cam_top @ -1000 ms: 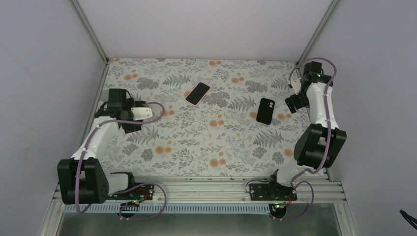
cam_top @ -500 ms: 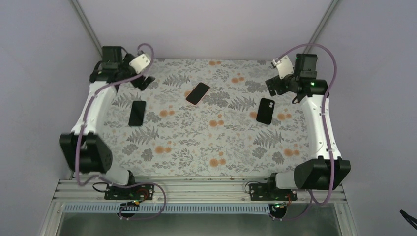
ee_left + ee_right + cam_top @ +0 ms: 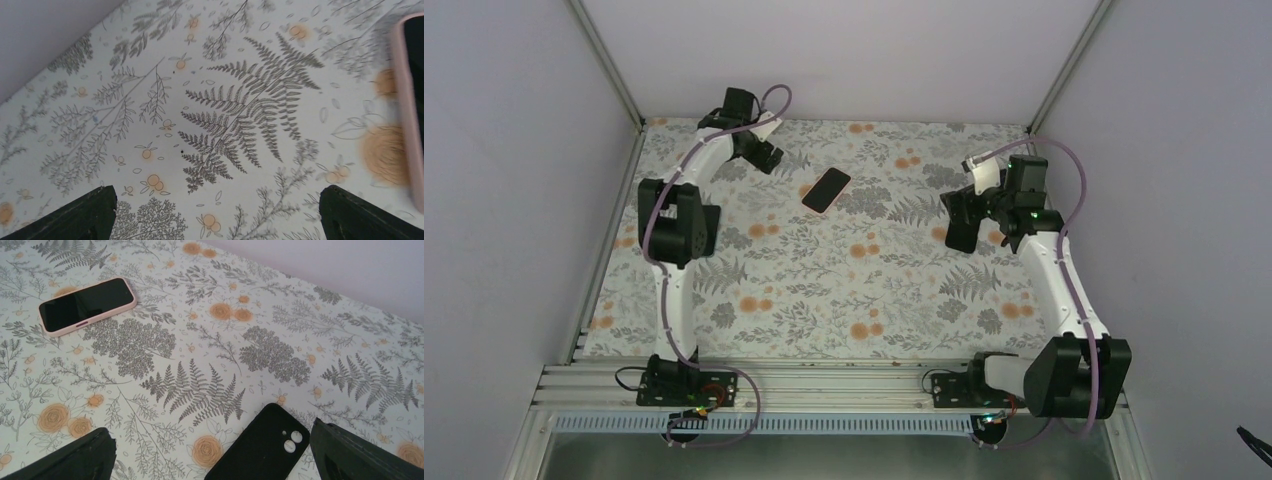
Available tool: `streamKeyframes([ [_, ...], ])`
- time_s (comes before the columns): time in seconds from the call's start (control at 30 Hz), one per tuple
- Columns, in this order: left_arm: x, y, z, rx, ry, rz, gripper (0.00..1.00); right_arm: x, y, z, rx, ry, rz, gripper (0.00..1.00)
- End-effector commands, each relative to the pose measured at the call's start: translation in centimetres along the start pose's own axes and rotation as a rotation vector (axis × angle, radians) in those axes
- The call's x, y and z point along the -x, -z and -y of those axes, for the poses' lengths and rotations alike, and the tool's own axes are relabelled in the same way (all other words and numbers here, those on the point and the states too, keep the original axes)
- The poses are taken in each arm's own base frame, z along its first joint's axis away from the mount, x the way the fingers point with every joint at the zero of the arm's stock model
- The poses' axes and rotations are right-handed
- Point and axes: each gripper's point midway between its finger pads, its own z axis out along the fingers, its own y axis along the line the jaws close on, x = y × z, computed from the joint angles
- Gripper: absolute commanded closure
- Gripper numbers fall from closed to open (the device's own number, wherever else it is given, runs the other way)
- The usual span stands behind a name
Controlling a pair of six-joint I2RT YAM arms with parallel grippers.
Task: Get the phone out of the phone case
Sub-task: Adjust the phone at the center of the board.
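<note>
The phone, glossy black and screen up, lies inside the salmon-pink phone case at the back middle of the table. In the right wrist view the phone and the pink rim of the phone case are at the upper left. The left wrist view catches only the phone case edge at its right border. My left gripper hovers open just left of the phone, over bare cloth. My right gripper is open to the right of the phone, above a black case.
A black case with camera cutouts lies flat under the right gripper, close to its right finger; from the top it is at the right. The floral tablecloth is walled on three sides. The left arm's elbow hangs over the table's left side.
Both arms swung inward: the left gripper went from the back-left corner toward the phone, the right one from the back right up and over the black case. The left elbow now hides the bare black phone.
</note>
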Motion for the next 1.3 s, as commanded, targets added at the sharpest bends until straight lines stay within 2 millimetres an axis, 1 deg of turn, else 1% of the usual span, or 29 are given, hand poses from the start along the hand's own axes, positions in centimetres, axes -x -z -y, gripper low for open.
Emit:
streamKeyframes([
  [0.0,-1.6,-2.3,-1.3,0.083,0.073,-0.103,0.00,2.5,0.9,0.0,-0.022,0.030,0.121,0.00],
  [0.1,-2.3,-4.5,-0.8,0.112,0.050,-0.145,0.00,2.5,0.8,0.0,-0.029,0.033,0.128,0.00],
  [0.17,-2.4,-5.4,0.3,0.110,0.026,-0.159,0.00,2.3,0.6,0.1,-0.026,0.030,0.122,0.00],
  [0.2,-2.3,-5.8,1.2,0.105,0.010,-0.163,0.00,2.2,0.5,0.1,-0.023,0.027,0.120,0.00],
  [0.37,-2.0,-7.1,4.6,0.081,-0.039,-0.181,0.00,1.8,0.0,-0.2,0.002,0.019,0.104,0.00],
  [0.5,-2.3,-8.2,6.9,0.079,-0.090,-0.219,0.00,1.8,0.1,-0.3,0.002,0.022,0.107,0.00],
  [0.57,-2.6,-8.7,7.9,0.069,-0.103,-0.241,0.00,1.8,0.1,-0.4,0.002,0.023,0.109,0.00],
  [0.63,-3.1,-9.2,9.3,0.027,-0.119,-0.271,0.00,1.8,0.2,-0.3,0.000,0.023,0.110,0.00],
  [0.7,-4.1,-9.5,10.7,-0.005,-0.152,-0.321,0.00,1.8,0.2,-0.2,-0.008,0.021,0.107,0.00],
  [0.8,-6.3,-9.4,13.0,-0.060,-0.202,-0.410,0.00,1.8,0.3,0.0,-0.022,0.022,0.108,0.00],
  [0.93,-9.4,-8.0,15.8,-0.122,-0.246,-0.511,0.00,1.9,0.5,0.0,-0.023,0.025,0.109,0.00],
  [1.03,-10.4,-6.7,18.0,-0.173,-0.260,-0.526,0.00,1.9,0.5,0.0,-0.023,0.027,0.111,0.00],
  [1.1,-9.5,-5.9,20.2,-0.222,-0.276,-0.487,0.00,2.0,0.5,0.1,-0.027,0.027,0.112,0.00],
  [1.13,-8.5,-5.5,21.7,-0.263,-0.283,-0.450,0.00,2.0,0.5,0.1,-0.029,0.027,0.112,0.00],
  [1.17,-6.8,-4.9,23.2,-0.319,-0.281,-0.392,0.00,2.0,0.5,0.2,-0.034,0.027,0.111,0.00],
  [1.23,-3.5,-2.8,26.8,-0.494,-0.262,-0.262,0.00,2.0,0.5,0.5,-0.047,0.024,0.108,0.00],
  [1.27,-2.0,-1.8,27.7,-0.540,-0.253,-0.208,0.00,1.9,0.5,0.5,-0.050,0.022,0.105,0.00],
])
